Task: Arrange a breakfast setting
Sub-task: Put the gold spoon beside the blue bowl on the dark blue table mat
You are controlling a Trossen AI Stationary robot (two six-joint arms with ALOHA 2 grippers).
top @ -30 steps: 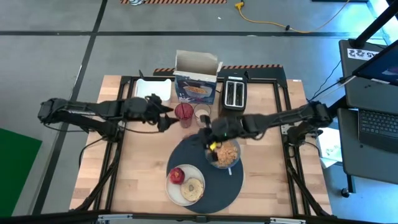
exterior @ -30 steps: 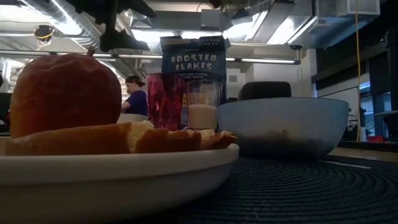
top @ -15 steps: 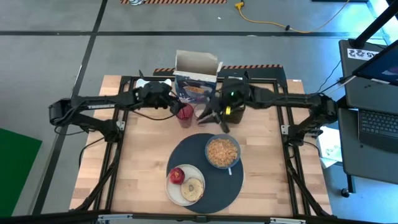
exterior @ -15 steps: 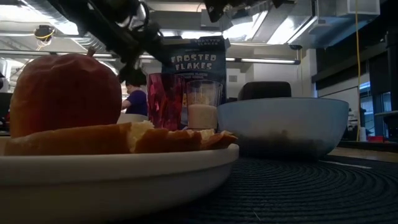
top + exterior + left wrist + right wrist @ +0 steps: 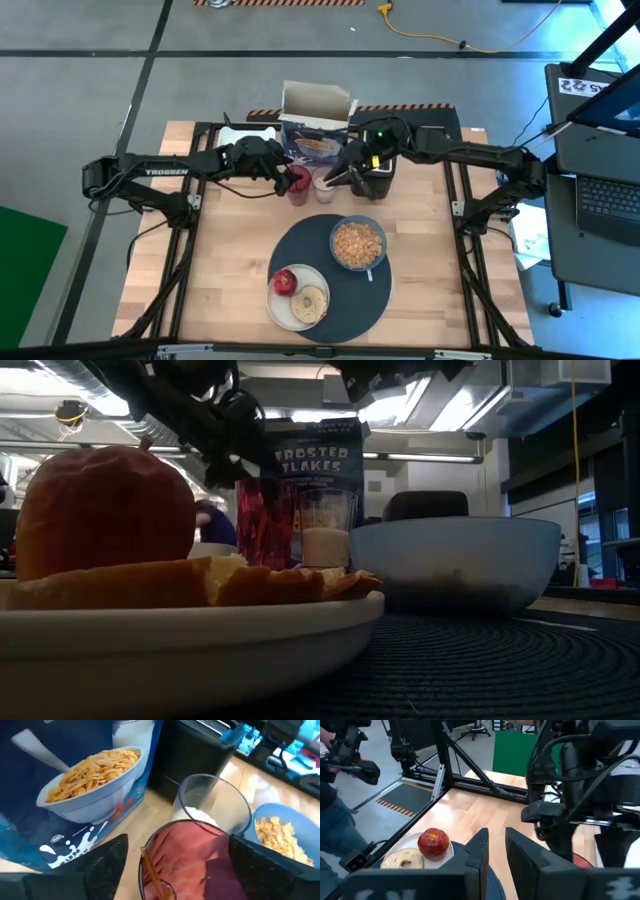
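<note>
The dark placemat (image 5: 345, 305) holds the light-blue bowl (image 5: 358, 243) of cereal flakes and the white plate (image 5: 290, 310) with the red apple (image 5: 285, 281) and the toasted round (image 5: 312, 299). A red cup (image 5: 192, 857) stands behind the mat next to a glass of milk (image 5: 212, 802); the thin gold spoon (image 5: 152, 875) leans inside the cup. My left gripper (image 5: 287, 180) is open, its fingers on either side of the red cup (image 5: 297, 181). My right gripper (image 5: 336, 178) is slightly open and empty beside the glass (image 5: 324, 182).
A cereal box (image 5: 315, 135) and a black toaster (image 5: 378, 158) stand at the far edge right behind the cup and glass. A white tray (image 5: 250, 140) sits left of the box. Bare wood lies left and right of the placemat.
My right gripper has gone from above the bowl toward the table's far edge, to beside the milk glass. My left gripper has gone toward the table's right edge and come down around the red cup.
</note>
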